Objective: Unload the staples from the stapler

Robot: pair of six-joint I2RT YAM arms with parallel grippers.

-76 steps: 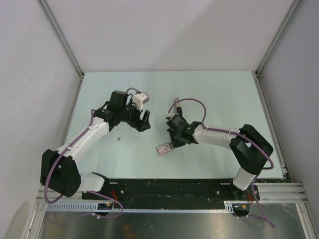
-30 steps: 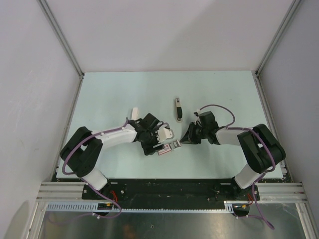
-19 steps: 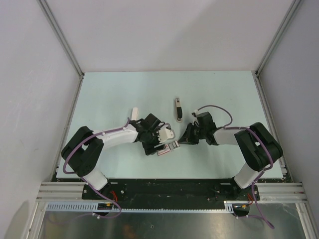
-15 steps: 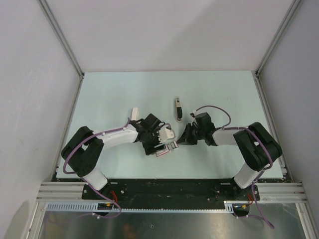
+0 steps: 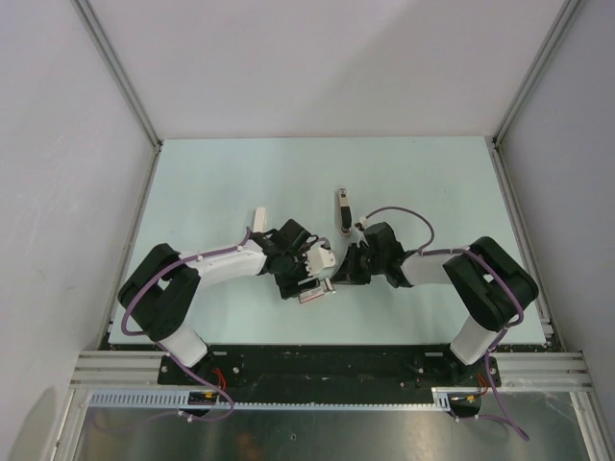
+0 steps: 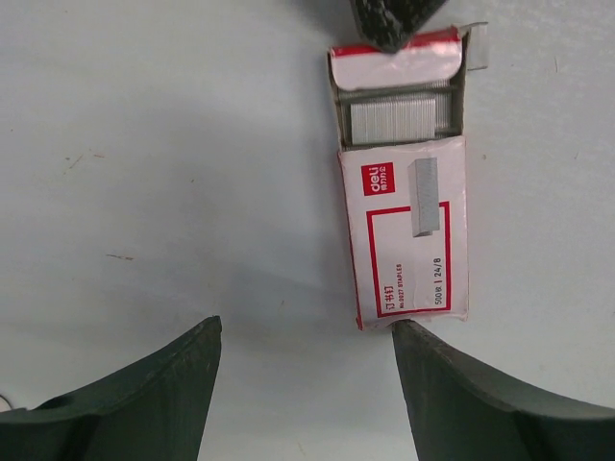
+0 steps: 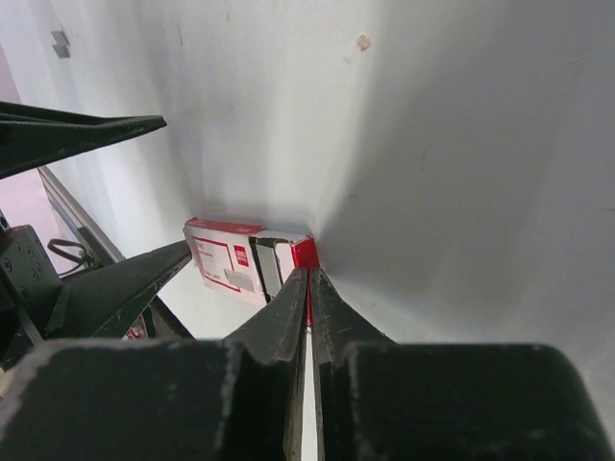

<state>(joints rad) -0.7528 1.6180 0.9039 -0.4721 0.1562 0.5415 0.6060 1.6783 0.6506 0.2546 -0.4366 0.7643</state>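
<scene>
The stapler lies in two parts in the top view: a dark grey channel part [image 5: 341,209] behind the grippers, and a white shell piece [image 5: 259,218] by the left arm. A small grey piece of loose staples lies on the table. My left gripper [image 5: 309,279] [image 6: 306,384] is open and low over the table. Its right finger [image 6: 480,403] touches the near end of a red-and-white staple box [image 6: 404,230] [image 5: 312,294]. My right gripper [image 5: 336,273] [image 7: 308,281] is shut, with its tips against the box's open red flap [image 7: 303,254]. A grey row of staples [image 6: 399,115] shows inside the box.
The two grippers face each other closely across the staple box [image 7: 235,257], near the table's front middle. The left gripper's fingers [image 7: 96,125] show in the right wrist view. White enclosure walls and metal rails [image 5: 120,77] border the pale table.
My right gripper is still at the open end of the staple box. The box has shifted slightly left. My left gripper has come down, open at the box.
</scene>
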